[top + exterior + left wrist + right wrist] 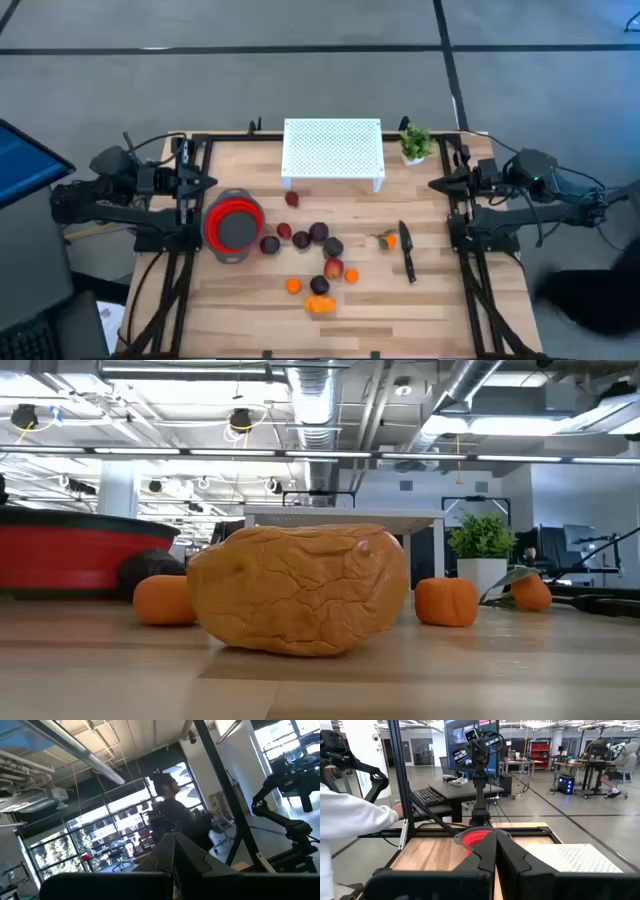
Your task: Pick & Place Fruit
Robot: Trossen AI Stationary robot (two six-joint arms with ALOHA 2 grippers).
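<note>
Left gripper: fingers pressed together, holding nothing, parked at the table's left edge beside the bowl.
Right gripper: fingers pressed together, holding nothing, parked at the right edge near the plant.
Fruit: scattered on the wooden table between the arms; dark plums and red balls mid-table, small oranges nearer the front.
Larger orange piece: nearest the front edge, filling the low view.
Red bowl: left of the fruit, just by one plum.
White perforated stand: far centre.
Potted plant: far right, beside the stand.
Knife: right of the fruit, one small orange at its blade.
Person's white sleeve: beyond the table's left side in the right wrist view.
</note>
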